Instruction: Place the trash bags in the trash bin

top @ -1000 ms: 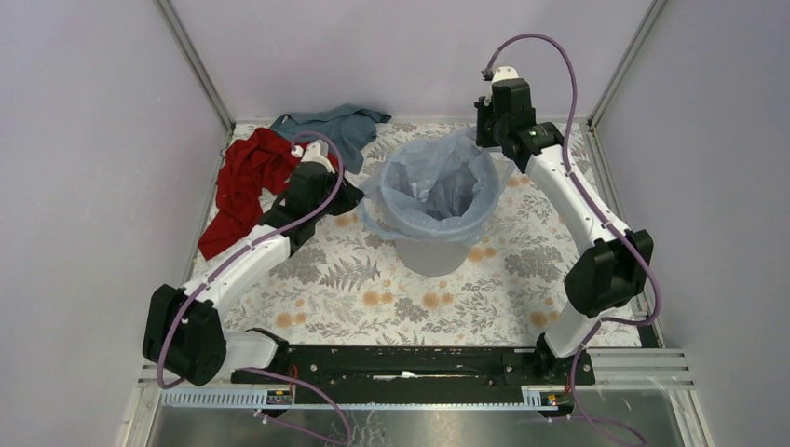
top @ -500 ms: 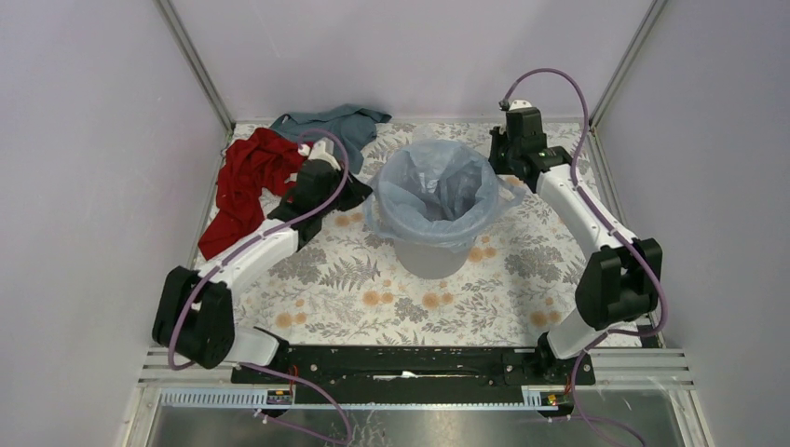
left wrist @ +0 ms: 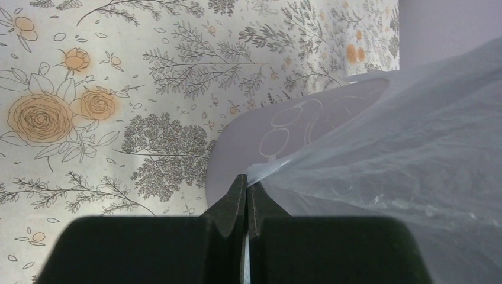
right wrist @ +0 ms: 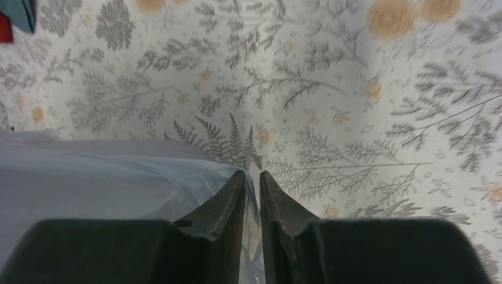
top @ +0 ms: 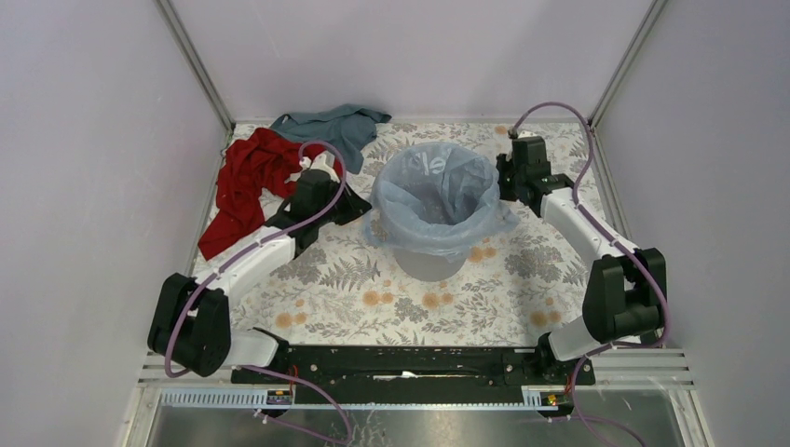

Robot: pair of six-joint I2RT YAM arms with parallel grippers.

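Observation:
The light grey trash bin (top: 429, 262) stands at the middle of the floral table. The pale blue translucent trash bag (top: 438, 191) lines it, with its mouth folded over the rim. My left gripper (top: 360, 207) is at the bin's left side, shut on the bag's edge (left wrist: 260, 171); the bin's grey wall (left wrist: 234, 157) lies just beyond my jaws (left wrist: 247, 179). My right gripper (top: 508, 182) is at the bin's right side. Its jaws (right wrist: 253, 175) are nearly closed on a thin fold of the bag (right wrist: 106, 180), low beside the bin's rim (right wrist: 124, 147).
A red cloth (top: 244, 184) lies at the back left, right behind my left arm. A teal-grey cloth (top: 337, 126) lies beyond it by the back wall. Enclosure walls and metal posts stand close on the left, the back and the right.
My right gripper has come down from high behind the bin to its right side, pulling the bag's edge down over the rim. My left gripper has lowered slightly, still holding the bag.

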